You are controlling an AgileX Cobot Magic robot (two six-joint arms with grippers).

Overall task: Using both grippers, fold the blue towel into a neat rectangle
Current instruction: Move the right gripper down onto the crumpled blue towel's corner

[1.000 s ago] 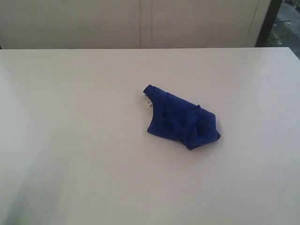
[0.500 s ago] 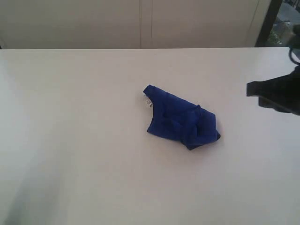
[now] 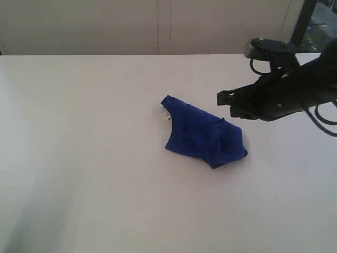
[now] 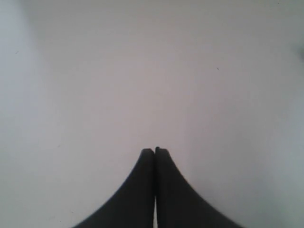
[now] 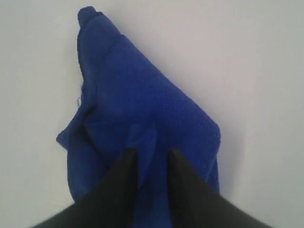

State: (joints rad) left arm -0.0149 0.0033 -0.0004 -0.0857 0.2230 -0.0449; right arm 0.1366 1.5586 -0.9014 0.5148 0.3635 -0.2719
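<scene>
The blue towel [image 3: 202, 133] lies crumpled in a bunched heap near the middle of the white table [image 3: 95, 158], a small white tag [image 3: 165, 113] at its upper-left corner. My right gripper [image 3: 225, 98] hovers just above and right of the heap, apart from it. In the right wrist view the towel [image 5: 142, 104] fills the centre and the right gripper [image 5: 152, 153] is open a little, with nothing between its fingers. My left gripper [image 4: 155, 150] is shut over bare table and does not show in the exterior view.
The table's far edge [image 3: 158, 55] runs along a pale wall. A dark window frame [image 3: 303, 23] stands at the back right. Black cables [image 3: 324, 113] loop off the right arm.
The right arm has come in from the right edge and moved left toward the towel. The towel has not moved.
</scene>
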